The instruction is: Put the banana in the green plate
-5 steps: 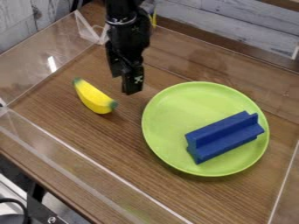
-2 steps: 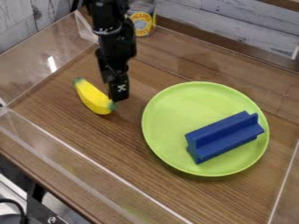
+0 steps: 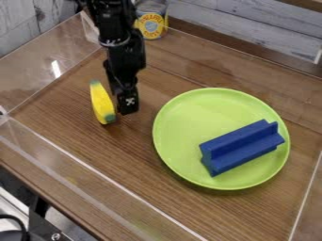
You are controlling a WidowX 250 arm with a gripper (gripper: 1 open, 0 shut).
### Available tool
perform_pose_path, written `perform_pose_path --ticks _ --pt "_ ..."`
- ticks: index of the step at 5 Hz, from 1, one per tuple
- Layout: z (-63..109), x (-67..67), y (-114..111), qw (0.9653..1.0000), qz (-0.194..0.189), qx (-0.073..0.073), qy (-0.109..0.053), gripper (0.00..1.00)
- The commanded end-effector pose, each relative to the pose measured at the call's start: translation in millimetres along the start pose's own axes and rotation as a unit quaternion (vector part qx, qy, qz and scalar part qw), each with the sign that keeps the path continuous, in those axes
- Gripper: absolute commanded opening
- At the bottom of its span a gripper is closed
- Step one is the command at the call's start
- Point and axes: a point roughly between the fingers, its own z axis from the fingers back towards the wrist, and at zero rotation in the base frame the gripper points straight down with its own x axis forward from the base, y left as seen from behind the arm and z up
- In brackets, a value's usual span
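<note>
The banana [image 3: 98, 100], small and yellow with greenish tips, lies on the wooden table left of the green plate [image 3: 174, 141]. My gripper [image 3: 117, 105] points straight down and has come low over the banana's right side. Its black fingers [image 3: 127, 100] stand open, the near one right against the banana. Nothing is gripped. The lime-green plate is round and wide, and it sits right of the gripper.
A blue ridged block [image 3: 242, 146] lies on the right half of the plate. A yellow can [image 3: 153, 25] stands at the back behind the arm. Clear plastic walls [image 3: 38, 66] ring the wooden table.
The gripper has moved left and down from beside the banana to right at it, staying open. The banana now lies a little more lengthwise than before.
</note>
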Motion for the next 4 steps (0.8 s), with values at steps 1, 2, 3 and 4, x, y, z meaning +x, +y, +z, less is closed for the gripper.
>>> perform_pose_path --ticks 1,2,3,4 --pt "2.6 0.1 7.8 0.9998 0.004 0.014 -0.012 0.00" --pt "7.4 2.5 8.2 0.9998 0.004 0.018 -0.012 0.00" --pt "17.2 6.3 7.7 0.9997 0.003 0.024 -0.010 0.00" --pt "33.8 10.9 5.3 0.9994 0.011 0.031 -0.002 0.00"
